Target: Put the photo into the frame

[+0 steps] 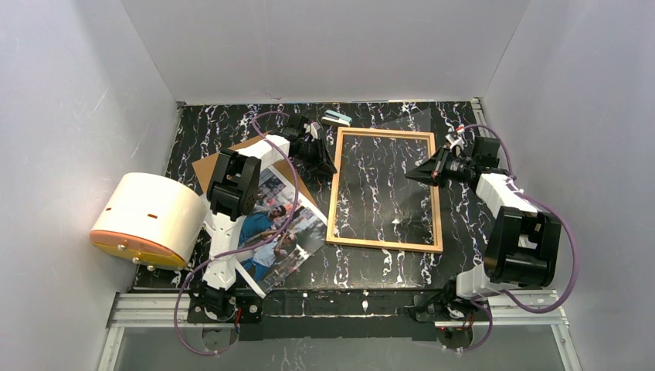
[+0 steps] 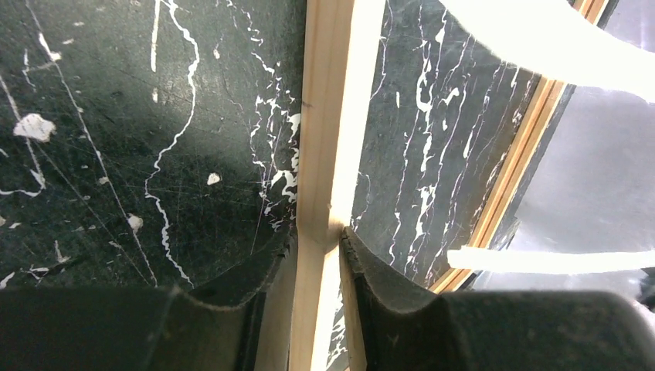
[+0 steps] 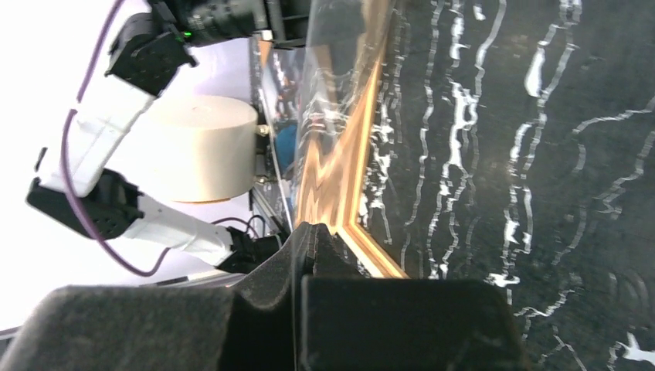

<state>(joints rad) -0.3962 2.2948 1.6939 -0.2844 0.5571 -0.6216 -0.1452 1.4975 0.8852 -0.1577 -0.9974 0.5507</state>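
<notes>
Left fingers (image 2: 232, 309) clamp the frame's (image 1: 384, 246) left rail, right fingers (image 3: 402, 325) shut over its right side: uneven lifting could twist it.

Robotics laboratory cell. You see plain white enclosure walls (image 1: 69, 93) boxing in a black marble-patterned table (image 1: 463, 232), and a silver aluminium rail (image 1: 139, 303) carrying the white-and-black left arm (image 1: 232, 182) and right arm (image 1: 517, 232).

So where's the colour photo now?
Overhead view: the glossy colour photo lies near-left on the table, left of the light-wood rectangular frame, partly under the left arm.
</notes>
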